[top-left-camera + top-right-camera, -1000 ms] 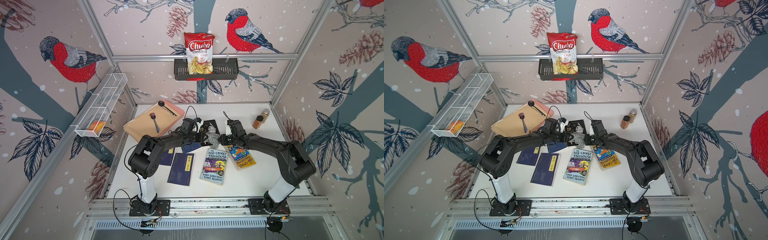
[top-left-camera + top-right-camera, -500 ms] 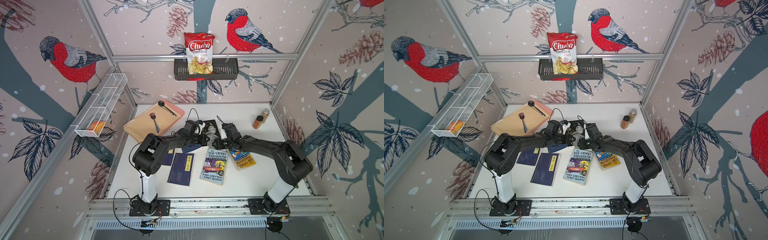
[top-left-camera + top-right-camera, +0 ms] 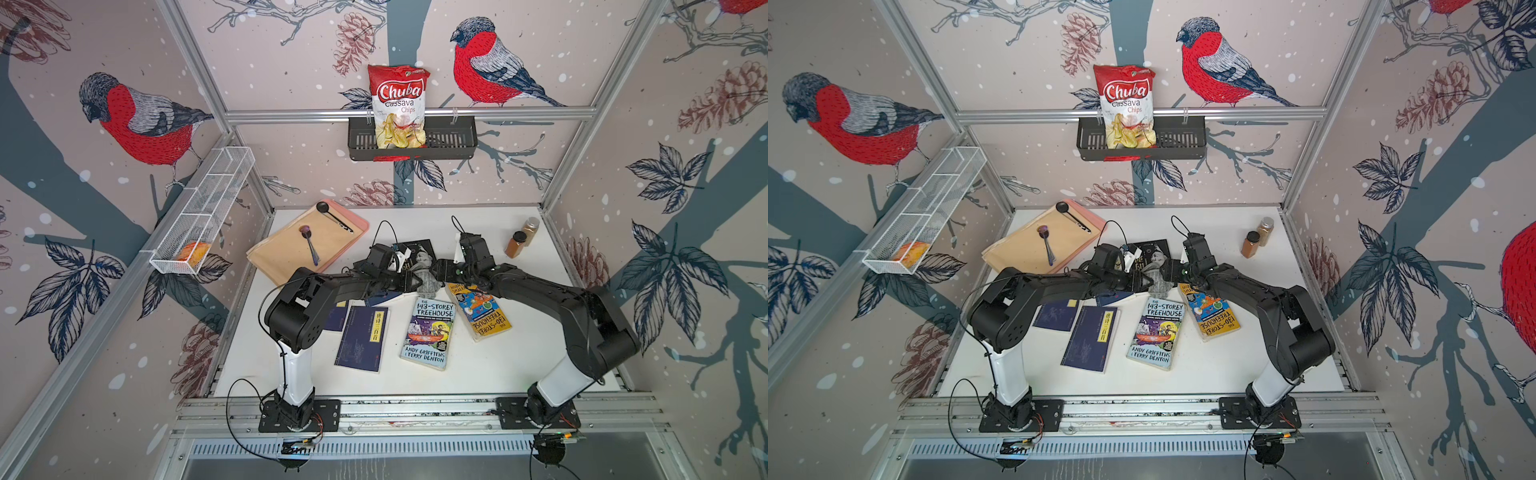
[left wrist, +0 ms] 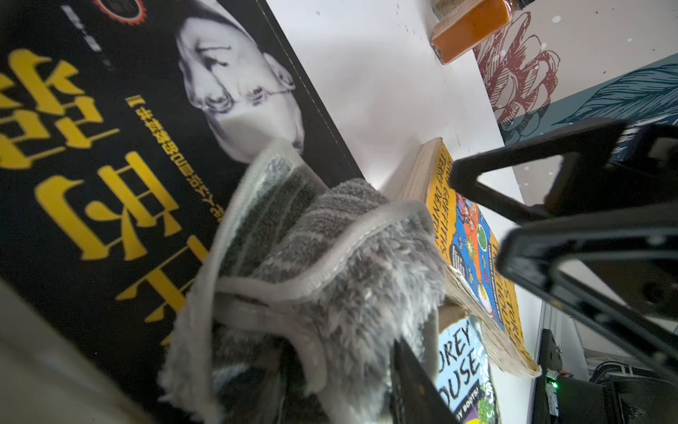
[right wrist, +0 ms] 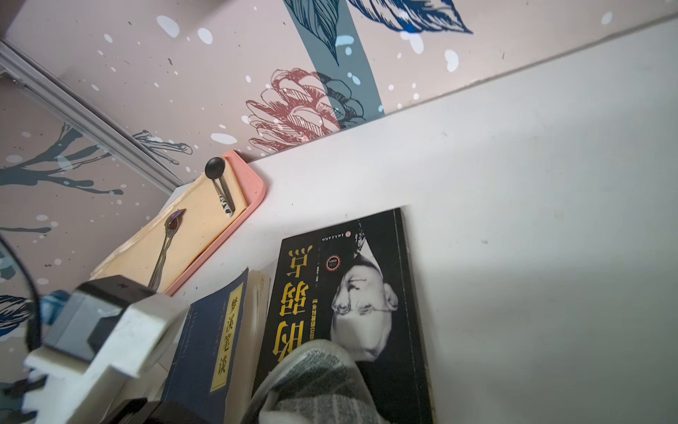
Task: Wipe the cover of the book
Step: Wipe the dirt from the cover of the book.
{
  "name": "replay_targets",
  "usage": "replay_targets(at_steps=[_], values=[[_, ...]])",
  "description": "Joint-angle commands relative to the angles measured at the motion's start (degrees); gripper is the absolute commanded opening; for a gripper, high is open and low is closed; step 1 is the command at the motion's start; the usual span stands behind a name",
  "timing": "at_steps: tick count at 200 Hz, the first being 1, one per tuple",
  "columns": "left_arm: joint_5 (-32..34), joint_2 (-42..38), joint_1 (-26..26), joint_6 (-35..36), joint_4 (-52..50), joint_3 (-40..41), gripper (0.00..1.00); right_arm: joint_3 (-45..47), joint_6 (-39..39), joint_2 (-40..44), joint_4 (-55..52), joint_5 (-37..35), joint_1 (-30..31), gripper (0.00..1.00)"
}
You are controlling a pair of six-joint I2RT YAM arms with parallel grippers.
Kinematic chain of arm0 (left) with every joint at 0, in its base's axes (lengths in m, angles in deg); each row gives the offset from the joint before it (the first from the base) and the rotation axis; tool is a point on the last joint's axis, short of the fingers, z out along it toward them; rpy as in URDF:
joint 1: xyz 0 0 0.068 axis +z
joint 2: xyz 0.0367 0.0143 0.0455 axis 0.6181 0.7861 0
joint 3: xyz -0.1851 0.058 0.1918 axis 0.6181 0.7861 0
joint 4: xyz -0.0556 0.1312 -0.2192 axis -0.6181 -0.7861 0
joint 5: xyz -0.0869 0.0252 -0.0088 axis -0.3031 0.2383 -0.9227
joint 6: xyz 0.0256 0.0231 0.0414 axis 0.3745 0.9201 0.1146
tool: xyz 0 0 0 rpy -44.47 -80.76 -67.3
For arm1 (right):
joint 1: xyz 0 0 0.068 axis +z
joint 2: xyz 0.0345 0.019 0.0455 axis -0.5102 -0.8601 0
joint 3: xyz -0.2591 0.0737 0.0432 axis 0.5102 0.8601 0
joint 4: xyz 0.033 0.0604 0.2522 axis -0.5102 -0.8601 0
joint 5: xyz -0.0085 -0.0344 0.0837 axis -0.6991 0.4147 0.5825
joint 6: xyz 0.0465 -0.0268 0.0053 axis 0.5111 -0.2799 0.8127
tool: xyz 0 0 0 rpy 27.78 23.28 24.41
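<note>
Black book (image 3: 419,248) on white counter (image 3: 498,374), bird-patterned walls (image 3: 291,50) around; grey cloth (image 3: 426,276) lies over its cover. Right end effector (image 4: 477,216) released; left end effector (image 3: 409,279) state cannot be told.

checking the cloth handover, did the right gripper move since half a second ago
Yes. The right gripper has pulled back from the grey cloth, toward the spice jars in a top view.
</note>
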Motion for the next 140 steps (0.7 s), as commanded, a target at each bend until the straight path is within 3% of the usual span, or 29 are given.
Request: replay_targets(at_steps=[1,55,109,140], values=[[-2.7,-2.1,-0.1,0.0,4.1,0.8,0.47,-0.6,4.0,-1.3,2.5,1.3,0.4,0.73],[-5.9,-6.2,-0.1,2.0,-1.2,0.4,0.55,-1.5,4.6,-1.1,1.3,-1.6,1.3,0.75],[1.9,-8.9,0.8,4.5,-8.8,1.2,0.56,-4.8,4.2,-3.8,-1.1,-5.5,4.2,0.77],[5.2,-12.5,2.1,3.9,-7.3,6.9,0.56,-5.2,4.8,-5.1,-1.4,-7.0,5.7,0.79]])
